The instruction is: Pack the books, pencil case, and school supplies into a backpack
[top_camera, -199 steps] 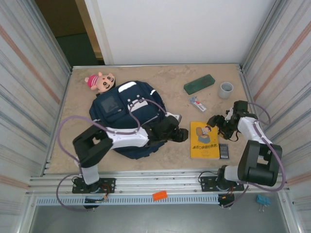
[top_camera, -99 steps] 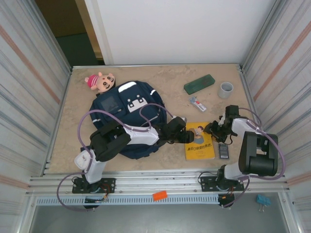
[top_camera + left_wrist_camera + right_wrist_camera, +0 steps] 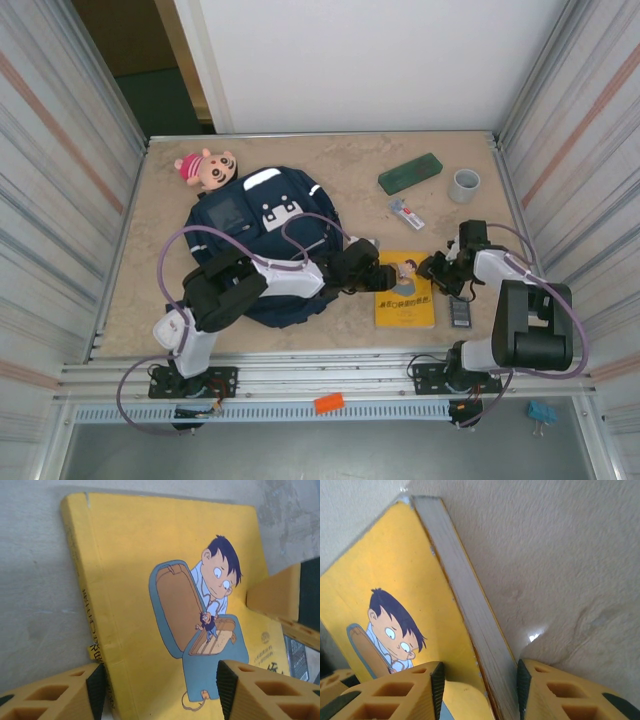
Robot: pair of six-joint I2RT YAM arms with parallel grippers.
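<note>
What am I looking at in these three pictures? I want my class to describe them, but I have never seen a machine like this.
It is a robot with two arms bolted at the table's near edge; each ends in a two-finger gripper. One picture looks down from above; the other two come from cameras on the wrists. On the table lie a navy backpack, a yellow book, a green pencil case, a white-and-red stick, a dark flat device, a grey cup and a pink doll. The left gripper and right gripper are open at opposite edges of the book. Nothing is held.
</note>
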